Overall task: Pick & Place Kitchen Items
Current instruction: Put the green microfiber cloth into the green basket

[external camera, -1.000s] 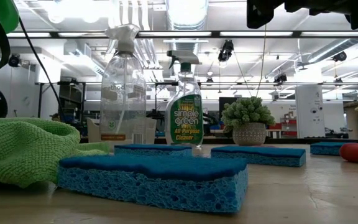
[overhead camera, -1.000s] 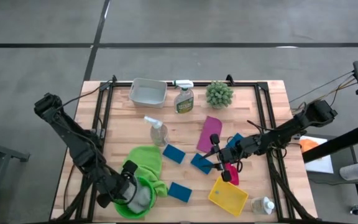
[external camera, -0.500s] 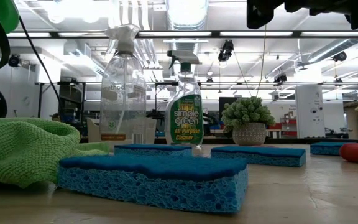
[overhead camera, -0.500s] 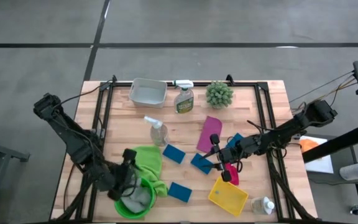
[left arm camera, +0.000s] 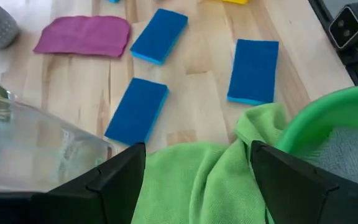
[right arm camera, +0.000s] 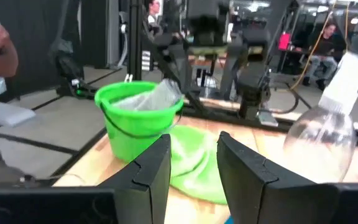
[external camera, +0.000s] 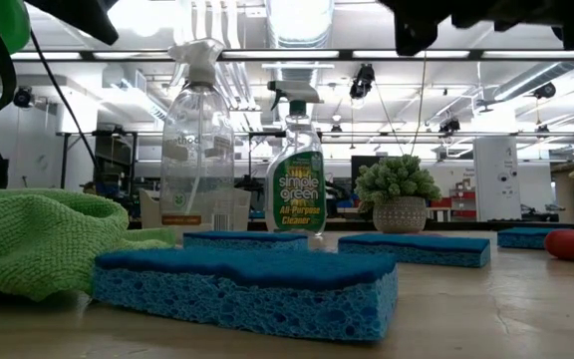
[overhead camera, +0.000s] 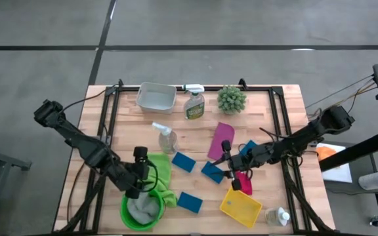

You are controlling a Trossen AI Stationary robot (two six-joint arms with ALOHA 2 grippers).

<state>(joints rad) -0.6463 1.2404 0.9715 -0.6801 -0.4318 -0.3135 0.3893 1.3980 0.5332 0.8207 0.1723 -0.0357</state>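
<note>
My left gripper (overhead camera: 140,164) hovered, fingers spread and empty, over the green cloth (left arm camera: 191,180), which lay bunched against the green bucket (overhead camera: 141,210). Soft and limp, I judged: pinch a raised fold near its middle. My right gripper (overhead camera: 228,172), fingers apart, waited beside the blue sponges (overhead camera: 211,172)

Overhead camera straight down, low camera level across tabletop, both sharing green-labelled spray bottle (overhead camera: 193,105) (external camera: 298,189)
</note>
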